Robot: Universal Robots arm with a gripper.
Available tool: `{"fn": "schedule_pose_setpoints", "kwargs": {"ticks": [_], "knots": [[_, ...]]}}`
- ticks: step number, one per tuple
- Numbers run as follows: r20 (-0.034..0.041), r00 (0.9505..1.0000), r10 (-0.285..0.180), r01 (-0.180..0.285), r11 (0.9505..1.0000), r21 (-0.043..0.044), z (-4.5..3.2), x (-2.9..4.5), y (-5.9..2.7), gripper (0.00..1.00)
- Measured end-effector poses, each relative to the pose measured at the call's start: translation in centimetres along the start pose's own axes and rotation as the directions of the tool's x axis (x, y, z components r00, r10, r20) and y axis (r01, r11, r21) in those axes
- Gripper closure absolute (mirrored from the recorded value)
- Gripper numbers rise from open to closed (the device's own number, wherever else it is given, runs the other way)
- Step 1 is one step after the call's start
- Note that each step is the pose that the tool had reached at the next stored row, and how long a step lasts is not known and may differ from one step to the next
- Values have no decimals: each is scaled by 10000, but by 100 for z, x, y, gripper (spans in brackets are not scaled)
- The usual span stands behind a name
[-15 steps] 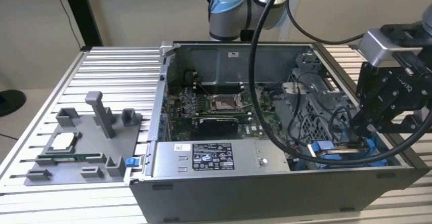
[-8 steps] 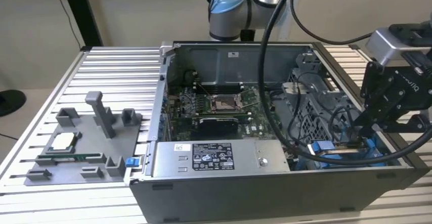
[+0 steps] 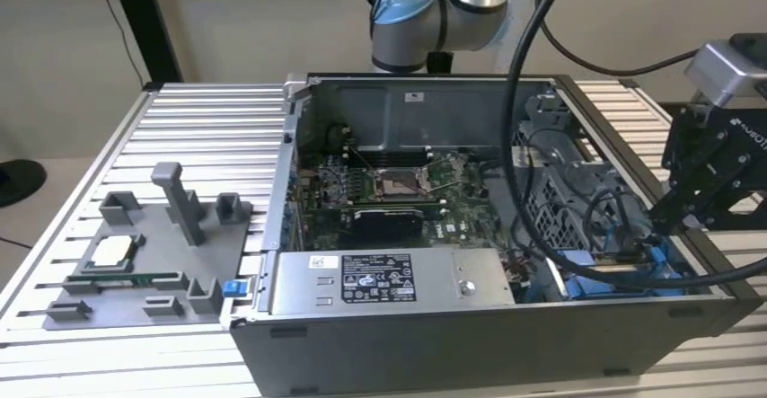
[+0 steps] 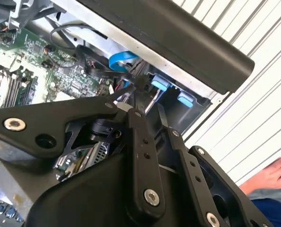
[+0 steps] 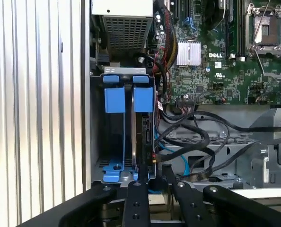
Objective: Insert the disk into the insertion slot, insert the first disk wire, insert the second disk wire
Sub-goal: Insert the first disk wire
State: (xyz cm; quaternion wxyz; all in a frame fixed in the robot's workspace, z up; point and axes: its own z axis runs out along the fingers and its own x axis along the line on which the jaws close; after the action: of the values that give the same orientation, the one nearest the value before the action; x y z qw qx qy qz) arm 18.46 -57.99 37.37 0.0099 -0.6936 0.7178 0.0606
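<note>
The open computer case sits on a slatted table. In its front corner, at the exterior view's right, is the insertion slot (image 3: 599,268) (image 5: 113,142) with bright blue rails and tabs. The disk (image 5: 145,135) stands inside the slot beside the motherboard, its connector edge facing me. My gripper (image 3: 671,223) (image 5: 153,172) (image 4: 145,111) hangs just over that edge. Its black fingers (image 4: 136,142) stand close together, pinching a black disk wire connector (image 4: 136,84) (image 5: 153,158) right at the disk's port. A thin blue wire (image 5: 180,158) curls beside it.
A silver power-supply box (image 3: 383,277) lies along the case front, and the green motherboard (image 3: 396,191) behind it. Loose black cables (image 5: 202,142) cross the perforated cage (image 3: 558,200). A grey parts fixture (image 3: 144,263) sits at the exterior view's left. A person's hand (image 4: 273,175) rests near the case.
</note>
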Motion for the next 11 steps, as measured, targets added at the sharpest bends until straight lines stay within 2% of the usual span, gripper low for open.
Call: {"fn": "schedule_pose_setpoints", "kwargs": {"ticks": [1, 5, 8, 9, 11], "knots": [[2, 10000, 3, -3, 10000, -27, -3, -2, -16, 100], [0, 10000, 2, -2, 10000, -35, -8, -15, -98, 100], [2, 10000, 3, -3, 10000, -35, -8, -19, -106, 100], [1, 10000, 3, -3, 10000, -34, -8, -20, -107, 0], [1, 10000, 0, 0, 10000, -35, -7, -25, -111, 0]]}}
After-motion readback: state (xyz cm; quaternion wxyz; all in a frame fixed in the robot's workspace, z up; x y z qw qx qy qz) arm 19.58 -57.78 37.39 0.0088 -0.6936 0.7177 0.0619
